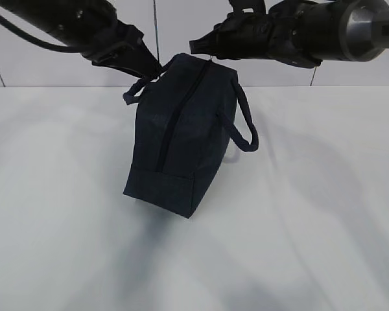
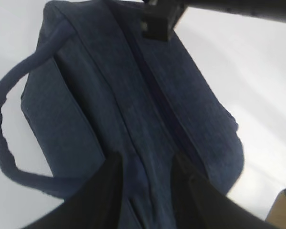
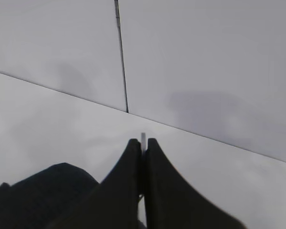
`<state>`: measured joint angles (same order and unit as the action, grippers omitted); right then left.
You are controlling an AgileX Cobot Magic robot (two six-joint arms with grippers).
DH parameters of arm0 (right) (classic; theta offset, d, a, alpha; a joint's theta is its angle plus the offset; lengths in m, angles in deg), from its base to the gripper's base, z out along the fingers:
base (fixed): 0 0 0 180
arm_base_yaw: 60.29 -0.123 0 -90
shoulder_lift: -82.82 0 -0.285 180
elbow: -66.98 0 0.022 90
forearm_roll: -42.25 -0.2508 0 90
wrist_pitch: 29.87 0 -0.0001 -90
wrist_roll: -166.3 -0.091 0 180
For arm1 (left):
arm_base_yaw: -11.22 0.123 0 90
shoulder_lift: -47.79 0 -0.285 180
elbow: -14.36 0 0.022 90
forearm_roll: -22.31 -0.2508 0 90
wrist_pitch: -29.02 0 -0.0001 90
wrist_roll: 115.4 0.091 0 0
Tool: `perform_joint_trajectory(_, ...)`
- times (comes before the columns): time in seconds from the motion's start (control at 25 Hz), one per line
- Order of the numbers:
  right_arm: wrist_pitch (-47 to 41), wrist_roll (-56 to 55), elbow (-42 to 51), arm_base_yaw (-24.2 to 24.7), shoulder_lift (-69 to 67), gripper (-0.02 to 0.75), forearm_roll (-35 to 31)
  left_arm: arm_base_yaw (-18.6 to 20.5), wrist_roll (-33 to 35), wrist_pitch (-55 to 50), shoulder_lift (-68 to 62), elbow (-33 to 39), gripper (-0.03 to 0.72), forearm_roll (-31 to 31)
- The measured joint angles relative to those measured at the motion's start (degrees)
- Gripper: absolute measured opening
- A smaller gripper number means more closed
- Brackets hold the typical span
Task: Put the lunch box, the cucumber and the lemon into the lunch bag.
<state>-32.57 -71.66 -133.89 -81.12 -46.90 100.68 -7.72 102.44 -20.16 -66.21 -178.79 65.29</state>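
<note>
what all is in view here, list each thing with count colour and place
lunch bag: one, dark navy, middle of the table, tilted, far end raised at the grippers, zip looks closed
bag handles: two, dark navy padded loops, one each side of the bag
table: one, white, under the bag
wall: pale grey panels with a dark seam, behind the table
left gripper: one, black, at the bag's far top end, fingers either side of a fold of fabric
right gripper: one, black, above the bag's far top end, jaws together on a thin silver piece
</note>
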Motion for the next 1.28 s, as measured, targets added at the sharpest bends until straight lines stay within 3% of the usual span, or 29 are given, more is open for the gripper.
perform_joint_trajectory(0.44, 0.4, -2.8, 0.0, 0.0, 0.0, 0.000, 0.1, 0.0, -3.4, -4.0, -13.1, -12.0, 0.238, 0.9)
perform_joint_trajectory(0.56, 1.0, -4.2, 0.0, 0.0, 0.0, 0.000, 0.1, 0.0, -3.6, -4.9, -14.2, -12.7, 0.150, 0.9)
perform_joint_trajectory(0.64, 1.5, -5.5, 0.0, 0.0, 0.0, 0.000, 0.1, 0.0, -3.7, -6.1, -14.2, -12.9, 0.040, 0.1)
perform_joint_trajectory(0.72, 1.6, -6.8, 0.0, 0.0, 0.0, 0.000, 0.1, 0.0, -3.7, -7.1, -14.2, -13.0, 0.000, -0.8)
perform_joint_trajectory(1.28, 1.9, -10.8, 0.0, 0.6, -2.8, 0.000, 0.4, 0.1, -4.4, -15.4, -13.8, -13.3, -0.009, -2.9)
